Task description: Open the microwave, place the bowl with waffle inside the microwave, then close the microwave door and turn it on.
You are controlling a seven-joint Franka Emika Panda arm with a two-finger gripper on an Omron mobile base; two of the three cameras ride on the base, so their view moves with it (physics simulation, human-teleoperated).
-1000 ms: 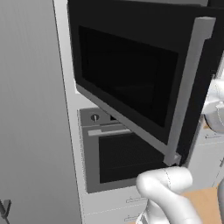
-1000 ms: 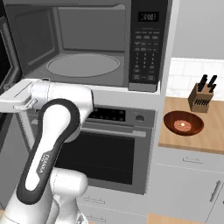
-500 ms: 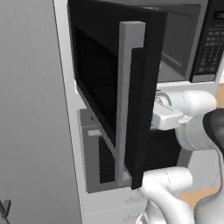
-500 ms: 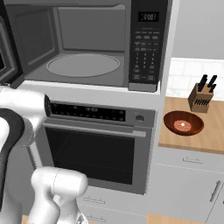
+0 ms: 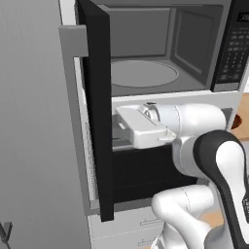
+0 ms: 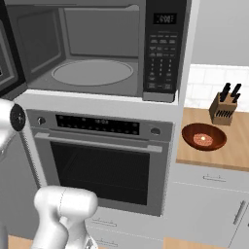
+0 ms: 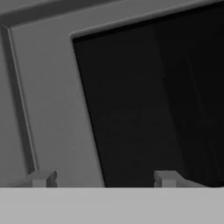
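Microwave door (image 5: 97,112) swung wide off the microwave (image 6: 97,48), gripper (image 7: 103,179) spread and empty facing it, bowl with waffle (image 6: 204,136) waiting on counter (image 6: 233,151), loading, closing, starting ahead.

Kitchen, built-in microwave (image 6: 97,48) over oven (image 6: 102,160), knife block (image 6: 224,108) on counter (image 6: 238,146)
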